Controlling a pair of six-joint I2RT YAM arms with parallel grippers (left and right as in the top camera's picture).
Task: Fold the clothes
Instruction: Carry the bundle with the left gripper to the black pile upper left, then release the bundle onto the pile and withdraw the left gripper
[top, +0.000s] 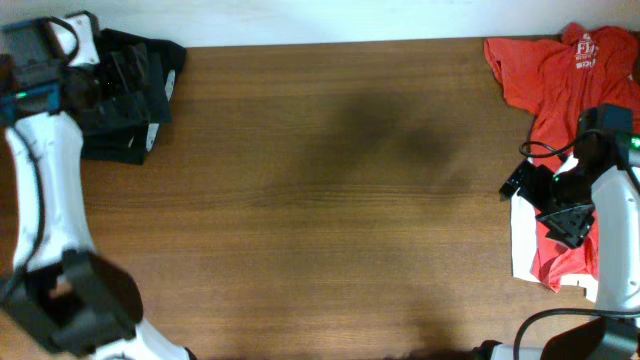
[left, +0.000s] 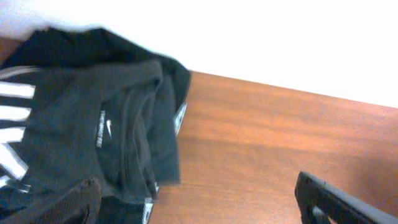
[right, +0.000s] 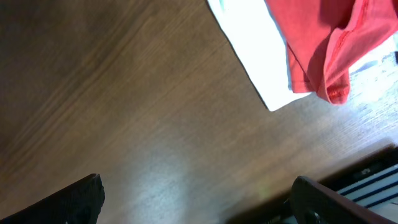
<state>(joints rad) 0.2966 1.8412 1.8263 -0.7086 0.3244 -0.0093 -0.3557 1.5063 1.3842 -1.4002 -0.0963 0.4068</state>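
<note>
A pile of black garments lies at the table's far left corner; the left wrist view shows them folded, with white stripes and a small white logo. My left gripper is open and empty above the pile's edge, one finger over the fabric. A red T-shirt lies crumpled at the far right, over a white piece. My right gripper is open and empty above bare wood beside them. The right wrist view shows the red T-shirt on the white piece.
The brown wooden table runs between the two piles. A white wall backs the far edge. The table's near edge, with dark equipment below it, is close to my right gripper.
</note>
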